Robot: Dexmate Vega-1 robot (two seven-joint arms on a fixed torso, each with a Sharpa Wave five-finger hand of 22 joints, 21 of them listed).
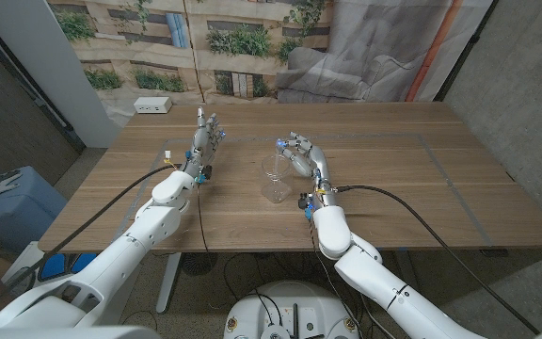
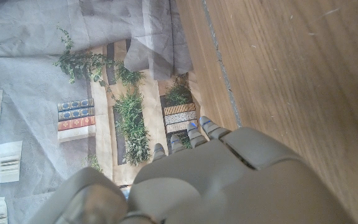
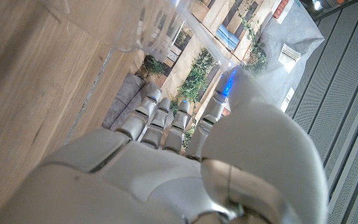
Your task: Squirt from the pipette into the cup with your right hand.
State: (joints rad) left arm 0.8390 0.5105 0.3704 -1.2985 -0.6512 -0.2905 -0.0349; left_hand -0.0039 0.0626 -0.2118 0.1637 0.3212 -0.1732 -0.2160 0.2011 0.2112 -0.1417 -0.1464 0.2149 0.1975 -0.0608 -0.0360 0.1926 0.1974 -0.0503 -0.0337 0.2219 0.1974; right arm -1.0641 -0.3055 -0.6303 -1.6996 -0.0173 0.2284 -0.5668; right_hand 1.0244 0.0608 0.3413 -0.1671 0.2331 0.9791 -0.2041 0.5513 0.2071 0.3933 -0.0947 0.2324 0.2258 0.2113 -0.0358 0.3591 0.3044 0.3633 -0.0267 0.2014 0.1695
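In the head view, a clear plastic cup [image 1: 276,179] is seen standing upright on the wooden counter [image 1: 403,188], near its middle. The right hand [image 1: 304,157] is raised just beside the cup, on its right, with the fingers [image 1: 293,142] gathered above the rim; a thin clear pipette [image 1: 279,149] is pinched there, its end angled toward the cup's mouth. The left hand [image 1: 205,132] is held well apart from the cup, on its left, fingers stretched out side by side with nothing in them. A white power strip [image 1: 152,105] lies at the counter's far left edge.

In the left wrist view, the palm side of the left hand [image 2: 229,174] is shown above bare wood, the fingers [image 2: 194,134] extended — nothing is gripped.

In the right wrist view, the right hand [image 3: 166,162] is seen from behind, its fingers [image 3: 160,121] reaching toward the cup [image 3: 117,25]. The pipette [image 3: 207,43] is nipped at the thumb — a translucent stem running toward the cup's rim.
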